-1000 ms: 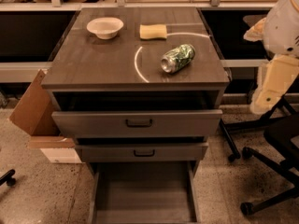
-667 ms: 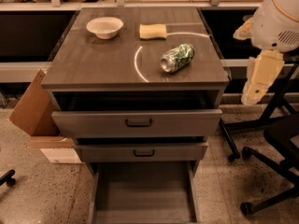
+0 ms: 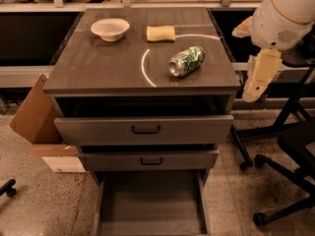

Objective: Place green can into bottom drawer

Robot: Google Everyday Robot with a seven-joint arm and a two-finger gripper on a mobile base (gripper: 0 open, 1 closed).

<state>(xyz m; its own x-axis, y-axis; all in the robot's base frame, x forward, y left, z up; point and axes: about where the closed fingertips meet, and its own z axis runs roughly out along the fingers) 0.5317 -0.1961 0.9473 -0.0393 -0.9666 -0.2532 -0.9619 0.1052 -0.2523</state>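
No lettering is readable anywhere, not even on the green can (image 3: 186,61). The gripper (image 3: 256,80) hangs just right of the cabinet top (image 3: 98,65).

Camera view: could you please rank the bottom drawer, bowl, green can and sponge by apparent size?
bottom drawer
bowl
green can
sponge
The gripper hangs right of the cabinet.

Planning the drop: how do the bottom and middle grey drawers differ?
The bottom grey drawer is pulled far out, bare floor showing; the middle grey drawer is barely open. Middle shows a dark handle; bottom's front is out of view. Both grey. The cream gripper hangs right of the cabinet.
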